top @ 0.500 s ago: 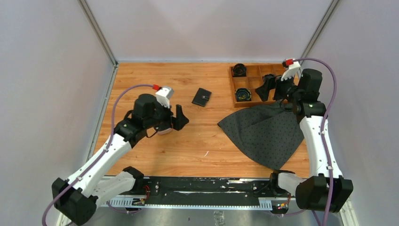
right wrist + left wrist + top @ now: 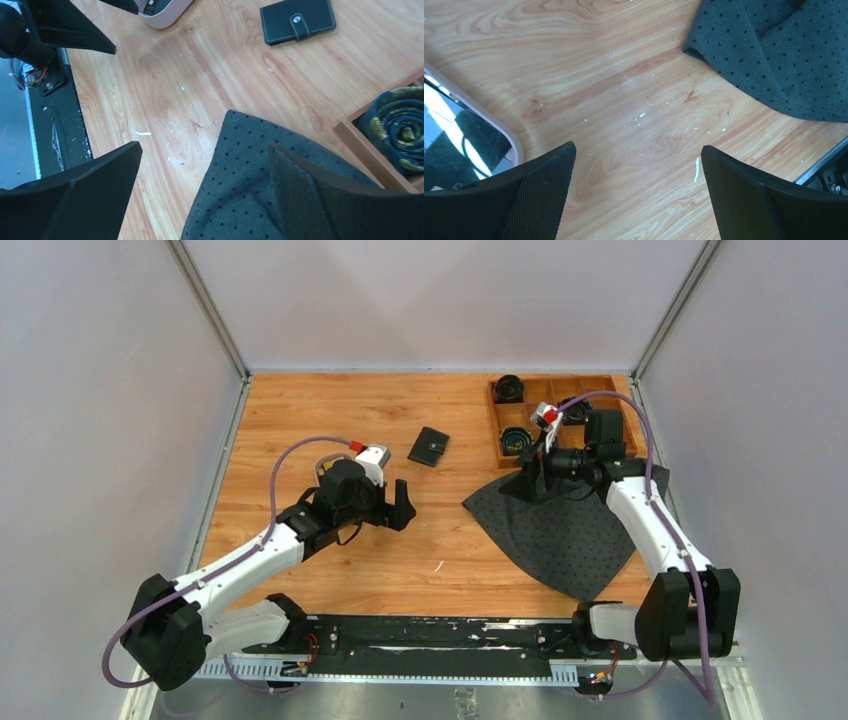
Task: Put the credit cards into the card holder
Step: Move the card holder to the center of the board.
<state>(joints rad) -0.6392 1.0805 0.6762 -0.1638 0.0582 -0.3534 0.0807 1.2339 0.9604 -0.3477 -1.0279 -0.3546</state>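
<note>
The card holder (image 2: 428,447) lies shut on the wood table (image 2: 300,410), its snap tab closed, in the middle of the far half and touching nothing. It is nearly square and sits a little tilted, with the tab on its right side in the top view. It lies between our two arms. Our left gripper (image 2: 400,505) is the nearer one, and the holder is just beyond it and a bit to the right. That gripper's fingers are spread wide with nothing between them. Our right gripper (image 2: 530,480) is farther off, on the holder's right. It hangs over the edge of the dotted dark cloth (image 2: 570,530) beside the wooden box (image 2: 610,385). Its fingers are spread wide too and are empty. We cannot see the credit cards clearly. A pale-rimmed tray (image 2: 511,142) sits under our left arm with something dark and shiny in it, and we think that may be them. If so, our left arm is close to both things.
</note>
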